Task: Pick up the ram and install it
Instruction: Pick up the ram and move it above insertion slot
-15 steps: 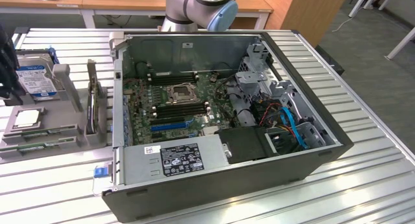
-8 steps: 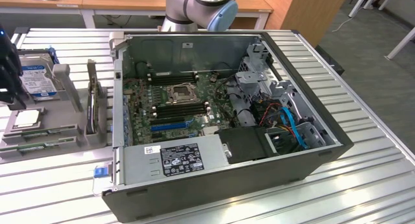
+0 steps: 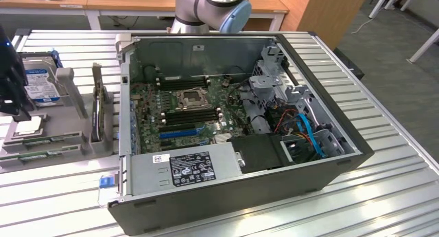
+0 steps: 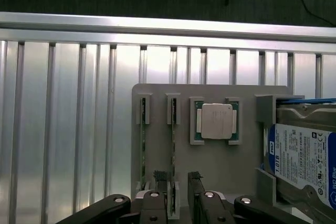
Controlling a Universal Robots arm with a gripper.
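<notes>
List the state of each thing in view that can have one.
ram: on edge in a slot of the holder, not gripped.
gripper: open, straddling the ram's end.
second ram stick: on edge in the neighbouring slot.
CPU chip: flat in its pocket.
hard drive: lying flat in the holder.
expansion card: upright in the holder.
computer case: lying on its side, side panel off.

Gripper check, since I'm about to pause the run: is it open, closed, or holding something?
Gripper: open, holding nothing; its fingers stand apart over the tray, close to a memory stick.
</notes>
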